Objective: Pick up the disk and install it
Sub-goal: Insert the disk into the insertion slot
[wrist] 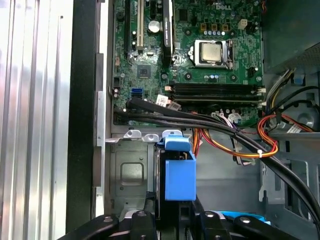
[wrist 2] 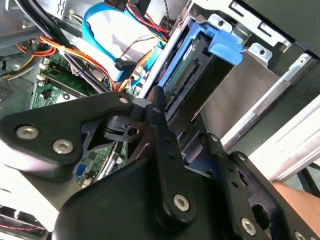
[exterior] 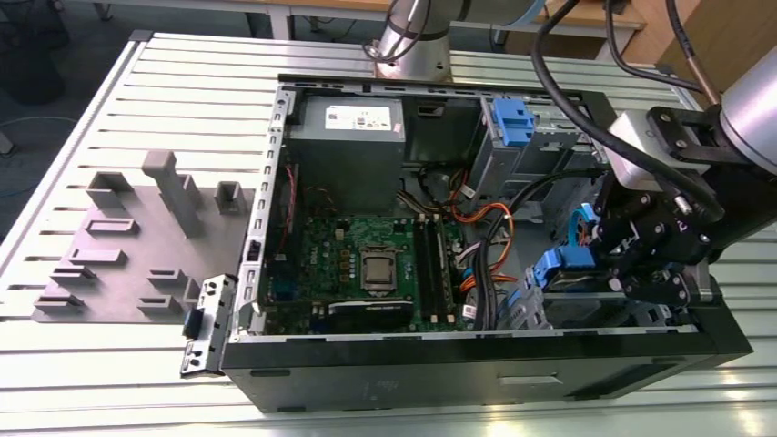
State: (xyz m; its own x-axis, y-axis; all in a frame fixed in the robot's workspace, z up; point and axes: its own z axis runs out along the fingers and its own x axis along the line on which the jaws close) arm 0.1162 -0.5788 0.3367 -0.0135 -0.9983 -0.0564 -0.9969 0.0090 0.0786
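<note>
The disk (wrist: 179, 172) stands on edge in the drive cage (wrist: 131, 172) at the front corner of the open computer case, its blue plastic rail facing the first wrist view. In the second wrist view the disk (wrist 2: 192, 75) shows its dark connector edge and a blue tab. My gripper (wrist: 176, 212) is directly over it with a black finger on each side, shut on the disk. In the exterior view the gripper (exterior: 613, 264) hangs inside the case at the exterior view's right, with the disk's blue rail (exterior: 561, 266) beside it.
The motherboard (exterior: 364, 264) covers part of the case floor. A bundle of black, orange and yellow cables (wrist: 225, 132) runs close past the cage. A grey power-supply box (exterior: 349, 137) and a blue latch (exterior: 510, 123) sit at the back. A grey fixture (exterior: 122, 246) lies outside the case.
</note>
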